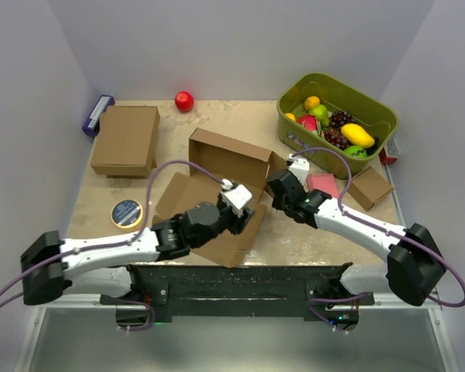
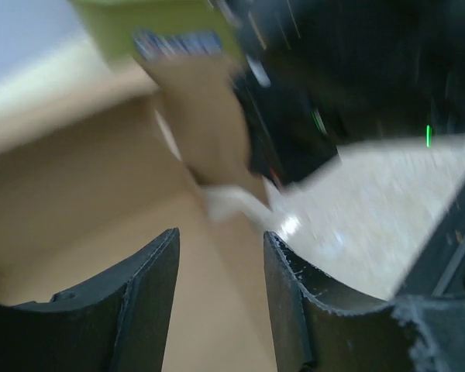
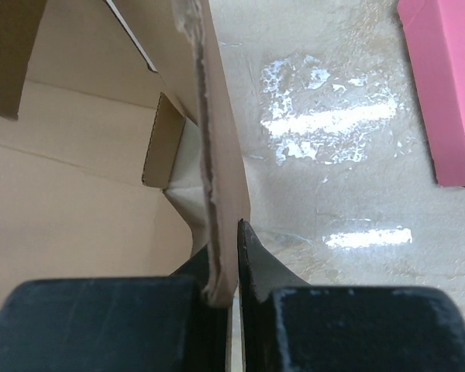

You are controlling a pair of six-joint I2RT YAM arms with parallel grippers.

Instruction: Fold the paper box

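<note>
Evidently the right gripper (image 3: pixel 226 256) is clamped on an upright side wall of the paper box (image 1: pixel 229 155) to steady it at the middle of the table (image 1: pixel 225 115), its arm stretched low and inward. The left gripper (image 2: pixel 220 240) hangs over the box floor, jaws apart and holding nothing, seemingly ready to press a flap.

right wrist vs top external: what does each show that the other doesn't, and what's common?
Only right wrist: the right gripper is shut on the upright side wall of the paper box. The wall's raw corrugated edge is caught in the grip, and a small flap shows at the inner corner.

Only top external: the left gripper over the box's near part, the green bin, the closed brown box and the red ball.

Both: the paper box, the pink block beside it, and the table.
</note>
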